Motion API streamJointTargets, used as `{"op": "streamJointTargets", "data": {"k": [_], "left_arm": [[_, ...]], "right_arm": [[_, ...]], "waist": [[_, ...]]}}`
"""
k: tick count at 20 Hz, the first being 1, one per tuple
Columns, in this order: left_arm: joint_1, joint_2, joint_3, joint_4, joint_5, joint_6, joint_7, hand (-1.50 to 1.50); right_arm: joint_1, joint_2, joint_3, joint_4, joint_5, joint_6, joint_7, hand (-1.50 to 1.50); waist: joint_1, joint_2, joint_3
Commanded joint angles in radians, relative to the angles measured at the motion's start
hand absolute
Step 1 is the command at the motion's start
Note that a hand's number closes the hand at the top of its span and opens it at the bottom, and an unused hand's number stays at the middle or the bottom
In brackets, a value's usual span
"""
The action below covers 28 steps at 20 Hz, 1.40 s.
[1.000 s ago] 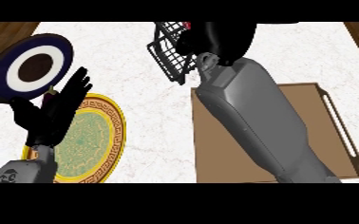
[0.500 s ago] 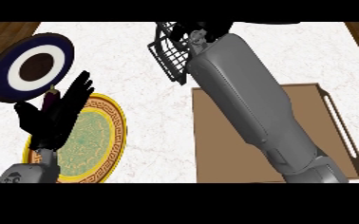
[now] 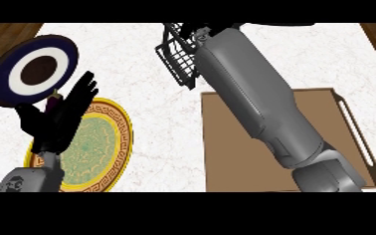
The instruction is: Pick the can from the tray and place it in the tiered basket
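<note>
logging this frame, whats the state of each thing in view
tiered basket: at the counter's far edge, mostly hidden behind the right forearm
tray: flat on the counter, nothing visible on it
can: not visible
right forearm: stretched over the tray to the basket, its hand hidden
left hand: open, fingers up, resting
yellow plate: lying flat
blue plate: tilted

The left robot hand (image 3: 58, 117) is matte black, with slim fingers and a thumb. It joins a grey forearm (image 3: 29, 180) whose rounded wrist casing bears a small dark round marking. The right forearm (image 3: 253, 97) is a long, smooth grey shell with thin seam lines, widening to a blocky grey segment (image 3: 330, 172) at its lower end.
</note>
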<state>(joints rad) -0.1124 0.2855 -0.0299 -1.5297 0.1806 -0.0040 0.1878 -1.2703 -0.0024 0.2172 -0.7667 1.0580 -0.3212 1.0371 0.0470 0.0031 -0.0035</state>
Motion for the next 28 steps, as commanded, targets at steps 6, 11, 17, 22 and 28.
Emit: {"op": "streamJointTargets", "data": {"k": [6,11,17,22,28], "left_arm": [[0.044,-0.016,-0.011,-0.015,-0.017,-0.008,-0.028,0.0],[0.042,-0.009,-0.01,-0.02,-0.028,-0.014,-0.025,0.0],[-0.027,-0.006,0.02,0.048,-0.004,-0.036,-0.015,0.0],[0.004,-0.029,0.009,0.007,-0.018,-0.006,-0.006,0.0],[-0.009,-0.022,0.025,-0.006,-0.008,-0.004,0.029,0.0]], "right_arm": [[-0.003,0.002,-0.042,0.152,0.08,-0.356,0.03,1.5],[-0.083,0.002,-0.075,0.301,0.073,-0.366,0.003,-1.5],[-0.106,0.002,-0.114,0.303,0.034,-0.493,-0.037,-1.5],[-0.102,-0.004,-0.203,0.25,-0.005,-0.624,-0.063,-1.5],[-0.07,0.002,-0.248,0.121,-0.054,-0.783,-0.083,-1.5]], "waist": [[0.002,0.011,0.002],[0.017,0.015,0.002],[0.004,0.018,0.002],[-0.005,0.014,0.003],[-0.023,0.0,0.004]]}}
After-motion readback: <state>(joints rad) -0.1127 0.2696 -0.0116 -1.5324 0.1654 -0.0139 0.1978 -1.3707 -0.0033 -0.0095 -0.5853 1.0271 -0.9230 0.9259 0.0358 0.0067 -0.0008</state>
